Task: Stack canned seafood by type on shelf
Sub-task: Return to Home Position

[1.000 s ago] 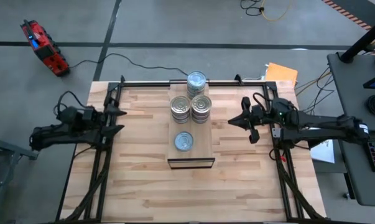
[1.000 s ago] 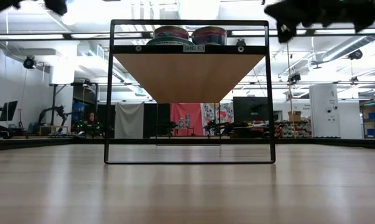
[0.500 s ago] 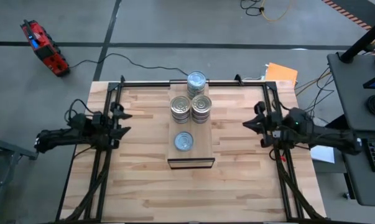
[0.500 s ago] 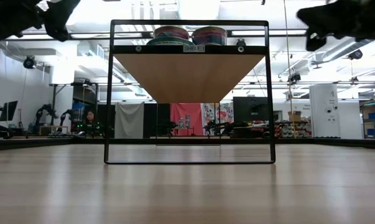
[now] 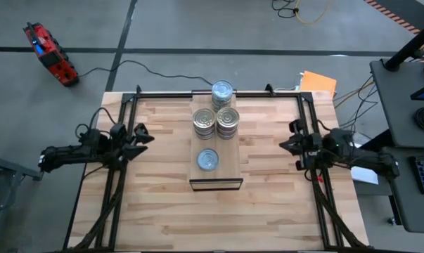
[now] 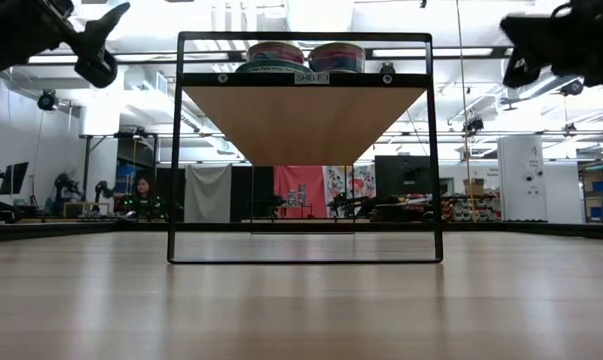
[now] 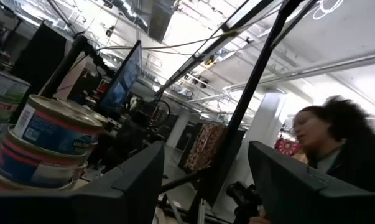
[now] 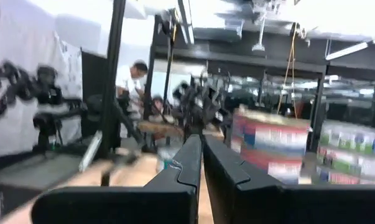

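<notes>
The shelf (image 5: 226, 172) is a light-wood plank raised on a black frame (image 6: 176, 150) at the table's middle. Three stacks of tins stand on its far half (image 5: 204, 123) (image 5: 228, 121) (image 5: 222, 91), and a single pale-topped tin (image 5: 207, 160) sits on its near half, all resting on their bottoms. My left gripper (image 5: 143, 135) hovers open, left of the shelf, near the table's left edge. My right gripper (image 5: 283, 144) hovers shut, right of the shelf. A tin stack shows in the left wrist view (image 7: 47, 146) and in the right wrist view (image 8: 271, 146).
Black frame rails run along the table's left (image 5: 120, 161) and right (image 5: 311, 161) sides, under the arms. Bare tabletop lies on both sides of the shelf and in front of it (image 5: 212, 218). A person (image 7: 336, 143) is in the room beyond the table.
My right gripper has drawn back from beside the shelf toward the table's right edge. My left gripper has come down and shifted slightly toward the shelf. The tins and the shelf have stayed where they were.
</notes>
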Controlling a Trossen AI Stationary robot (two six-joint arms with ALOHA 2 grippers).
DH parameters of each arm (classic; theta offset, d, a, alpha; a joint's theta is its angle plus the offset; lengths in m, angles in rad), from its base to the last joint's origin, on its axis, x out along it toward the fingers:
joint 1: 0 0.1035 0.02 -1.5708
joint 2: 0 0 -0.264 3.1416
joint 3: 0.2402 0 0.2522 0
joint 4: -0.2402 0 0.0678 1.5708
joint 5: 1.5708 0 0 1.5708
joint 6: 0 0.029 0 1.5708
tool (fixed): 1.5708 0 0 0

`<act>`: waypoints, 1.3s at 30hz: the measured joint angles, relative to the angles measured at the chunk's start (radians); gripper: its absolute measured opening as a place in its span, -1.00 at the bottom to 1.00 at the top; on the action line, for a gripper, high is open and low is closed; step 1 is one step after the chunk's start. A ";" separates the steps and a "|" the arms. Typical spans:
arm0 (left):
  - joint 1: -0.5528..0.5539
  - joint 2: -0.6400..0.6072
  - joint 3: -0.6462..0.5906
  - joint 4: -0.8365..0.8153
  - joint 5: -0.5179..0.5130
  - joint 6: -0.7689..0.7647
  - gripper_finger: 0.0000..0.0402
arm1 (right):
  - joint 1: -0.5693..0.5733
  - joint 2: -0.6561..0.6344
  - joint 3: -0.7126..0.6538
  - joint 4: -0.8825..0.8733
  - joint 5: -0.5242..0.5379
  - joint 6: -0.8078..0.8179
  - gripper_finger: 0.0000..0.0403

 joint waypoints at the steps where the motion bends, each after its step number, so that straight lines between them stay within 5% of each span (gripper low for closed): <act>1: 0.000 0.001 0.000 -0.002 -0.001 0.001 0.08 | 0.000 0.001 -0.012 -0.007 0.001 -0.010 -0.95; 9: 0.000 0.008 0.000 -0.006 -0.003 0.007 0.08 | 0.000 0.002 -0.017 -0.100 0.004 -0.150 -0.95; 22: 0.000 0.011 0.000 -0.008 -0.004 0.008 0.08 | 0.000 0.022 -0.018 -0.127 0.004 0.342 -0.95; 39: 0.000 0.011 0.000 -0.008 -0.005 0.008 0.08 | 0.000 0.022 -0.018 -0.127 0.004 0.362 -0.95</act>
